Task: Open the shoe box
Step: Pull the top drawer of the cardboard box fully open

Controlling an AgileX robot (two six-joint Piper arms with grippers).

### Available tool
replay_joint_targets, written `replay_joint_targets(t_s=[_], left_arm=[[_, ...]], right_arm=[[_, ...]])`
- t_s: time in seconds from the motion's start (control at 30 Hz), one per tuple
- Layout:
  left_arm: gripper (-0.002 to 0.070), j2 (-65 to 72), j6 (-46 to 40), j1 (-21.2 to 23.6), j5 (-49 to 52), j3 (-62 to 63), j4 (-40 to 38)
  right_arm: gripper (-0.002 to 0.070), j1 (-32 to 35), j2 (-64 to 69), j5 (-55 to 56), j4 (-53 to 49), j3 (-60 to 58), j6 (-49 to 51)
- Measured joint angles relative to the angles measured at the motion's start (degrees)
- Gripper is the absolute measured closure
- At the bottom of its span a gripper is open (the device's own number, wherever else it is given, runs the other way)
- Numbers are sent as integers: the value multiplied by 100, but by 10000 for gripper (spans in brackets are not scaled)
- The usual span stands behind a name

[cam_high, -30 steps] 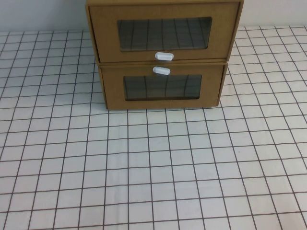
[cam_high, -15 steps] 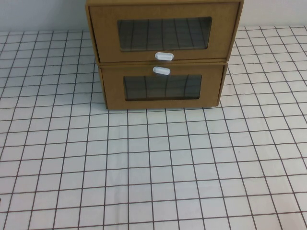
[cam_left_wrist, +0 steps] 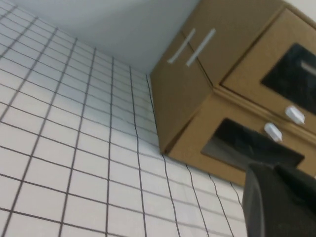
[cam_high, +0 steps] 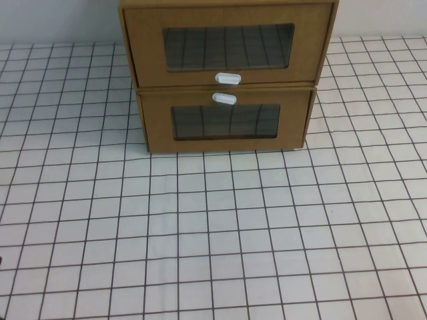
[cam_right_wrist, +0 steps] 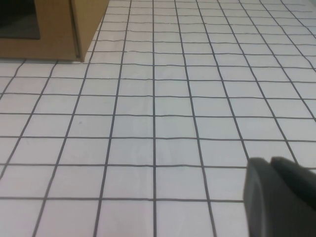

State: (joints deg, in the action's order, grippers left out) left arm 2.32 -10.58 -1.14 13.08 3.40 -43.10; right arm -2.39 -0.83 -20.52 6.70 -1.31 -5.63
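Two brown cardboard shoe boxes stand stacked at the back of the table, each with a dark front window. The upper box [cam_high: 227,43] has a white handle [cam_high: 228,78] at its lower edge; the lower box [cam_high: 227,127] has a white handle [cam_high: 225,99] at its upper edge. Both fronts are closed. Neither gripper shows in the high view. In the left wrist view my left gripper [cam_left_wrist: 272,170] is shut and empty, short of the boxes [cam_left_wrist: 197,89] on their left side. My right gripper [cam_right_wrist: 270,163] is shut and empty over the table, away from the box corner [cam_right_wrist: 54,29].
A white cloth with a black grid [cam_high: 213,233] covers the table. A pale wall [cam_left_wrist: 123,29] rises behind the boxes. Open cloth lies in front of the boxes and on both sides.
The boxes have not moved. A small dark bit has crept in at the high view's lower left edge.
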Motion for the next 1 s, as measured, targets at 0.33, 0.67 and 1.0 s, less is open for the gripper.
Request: replay_joint_targets(t_s=[0.33,0.67,1.0], left_arm=[[680,3083,-1742,0,2510,3013,169],[680,6364,-3286,0,3506,6597,-783],[680,9480,-3079,-914,4362,10772,-616]], right_arm=[[690,0,0,0,0,0,0],[689,0,0,0,0,0,0],[689,0,0,0,8,0,0]])
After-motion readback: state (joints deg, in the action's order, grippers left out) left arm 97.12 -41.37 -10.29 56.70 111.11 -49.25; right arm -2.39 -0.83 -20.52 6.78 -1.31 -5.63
